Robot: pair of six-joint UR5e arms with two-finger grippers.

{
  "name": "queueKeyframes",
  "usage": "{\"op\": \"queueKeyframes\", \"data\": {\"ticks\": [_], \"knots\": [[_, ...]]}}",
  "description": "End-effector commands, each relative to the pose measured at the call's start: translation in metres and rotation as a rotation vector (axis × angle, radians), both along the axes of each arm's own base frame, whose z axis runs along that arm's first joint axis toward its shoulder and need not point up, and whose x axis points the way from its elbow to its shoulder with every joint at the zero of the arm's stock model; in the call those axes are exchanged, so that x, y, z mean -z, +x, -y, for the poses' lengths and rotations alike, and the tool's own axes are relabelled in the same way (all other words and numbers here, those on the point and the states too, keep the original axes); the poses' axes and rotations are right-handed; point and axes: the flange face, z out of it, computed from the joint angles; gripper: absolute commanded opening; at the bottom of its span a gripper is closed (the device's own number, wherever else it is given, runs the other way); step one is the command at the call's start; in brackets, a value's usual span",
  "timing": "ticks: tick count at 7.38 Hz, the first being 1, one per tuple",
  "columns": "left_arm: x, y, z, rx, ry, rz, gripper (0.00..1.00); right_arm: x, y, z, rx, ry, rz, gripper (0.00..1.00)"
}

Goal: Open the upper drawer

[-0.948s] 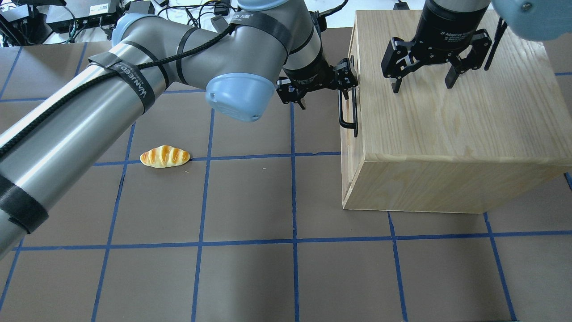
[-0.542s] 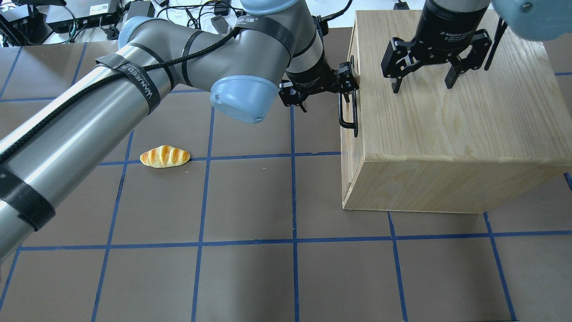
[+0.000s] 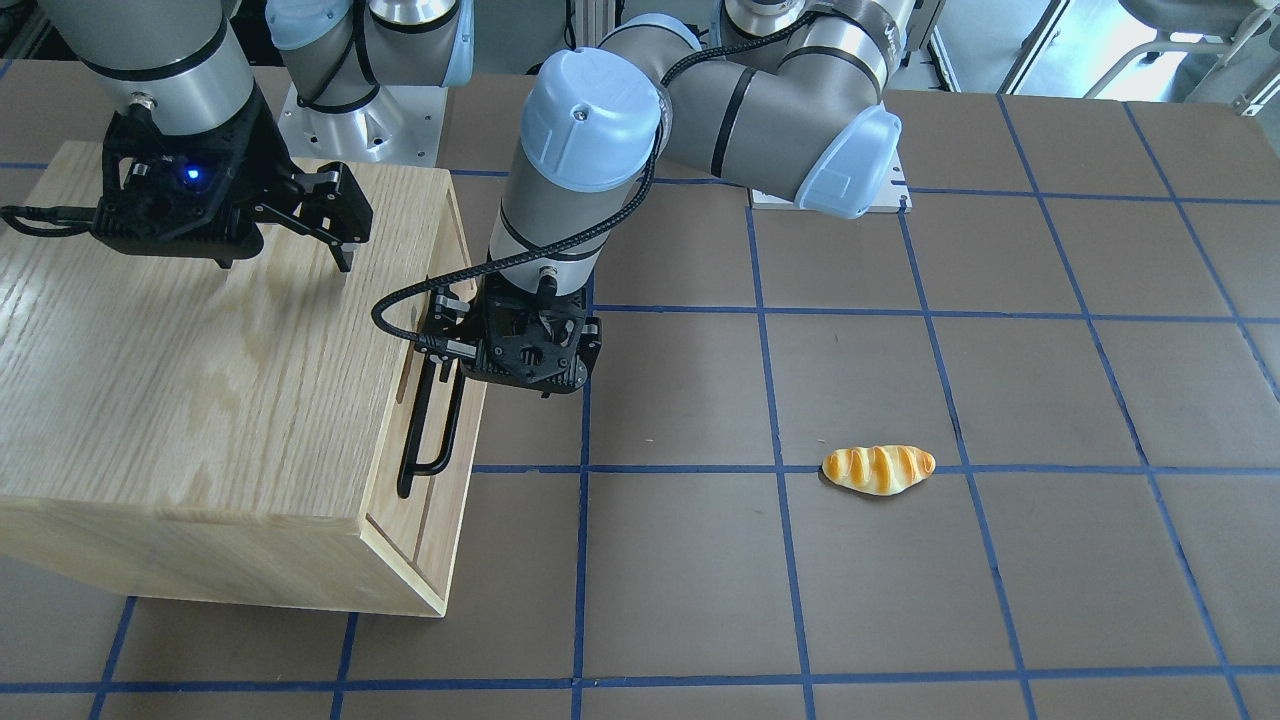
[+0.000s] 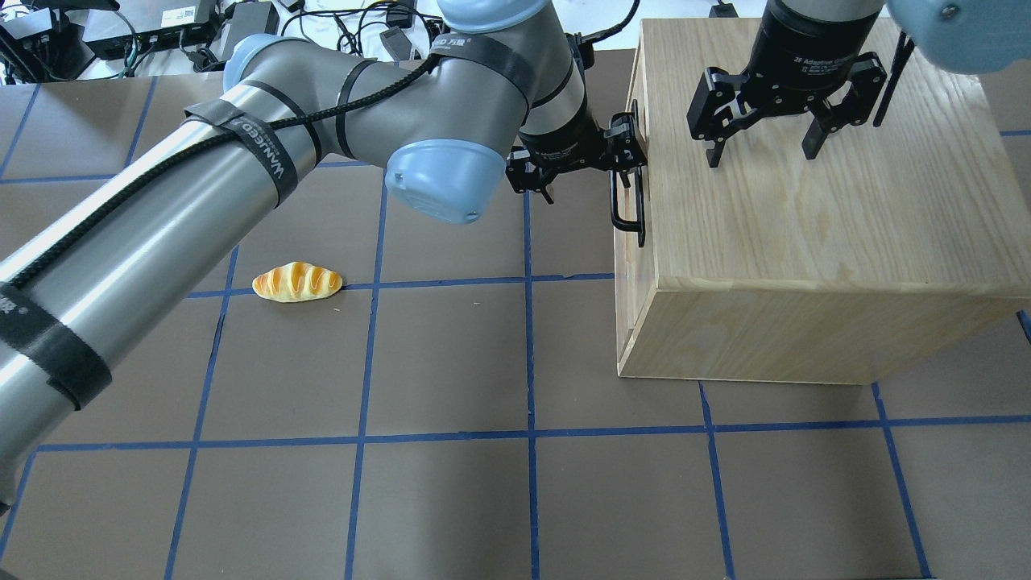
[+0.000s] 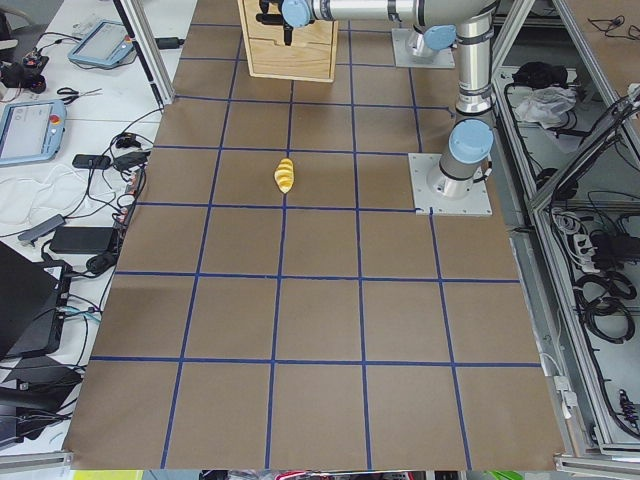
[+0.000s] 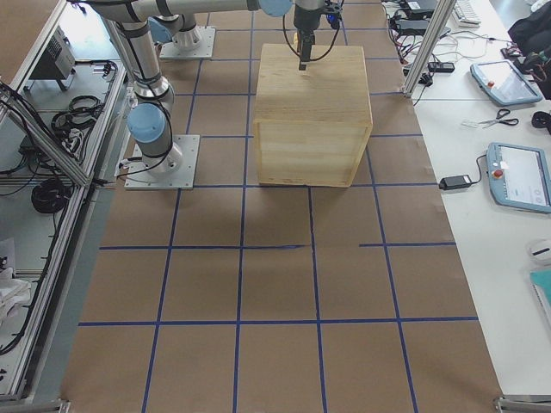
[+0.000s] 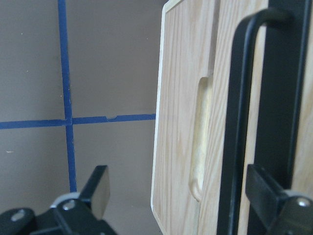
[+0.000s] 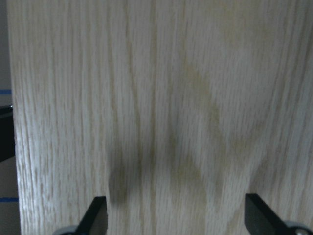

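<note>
The upper drawer sits shut, flush in the front of the oak cabinet. Its black bar handle also shows in the front view and the left wrist view. My left gripper points down along the cabinet front, open, its jaws straddling the handle bar. In the left wrist view the bar stands close to the cabinet-side finger, with a slot cut-out beside it. My right gripper is open and empty just over the cabinet top.
A toy bread roll lies on the brown mat to the left of the cabinet in the top view, to its right in the front view. Blue tape lines cross the mat. Cables and boxes lie beyond the table's far edge.
My left arm has lowered the gripper slightly. The drawer, the right gripper and the bread roll have not moved.
</note>
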Motion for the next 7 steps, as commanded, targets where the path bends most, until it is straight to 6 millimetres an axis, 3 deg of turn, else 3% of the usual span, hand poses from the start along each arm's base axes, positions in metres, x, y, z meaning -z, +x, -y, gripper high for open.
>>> {"op": "queueKeyframes", "data": {"ticks": [1, 7], "knots": [[0.001, 0.007, 0.004, 0.023, -0.046, 0.081, 1.00, 0.000, -0.001, 0.000, 0.002, 0.000, 0.000, 1.00], [-0.013, 0.017, 0.005, 0.014, -0.066, 0.090, 1.00, 0.000, 0.000, 0.000, -0.001, 0.000, 0.000, 1.00]]}}
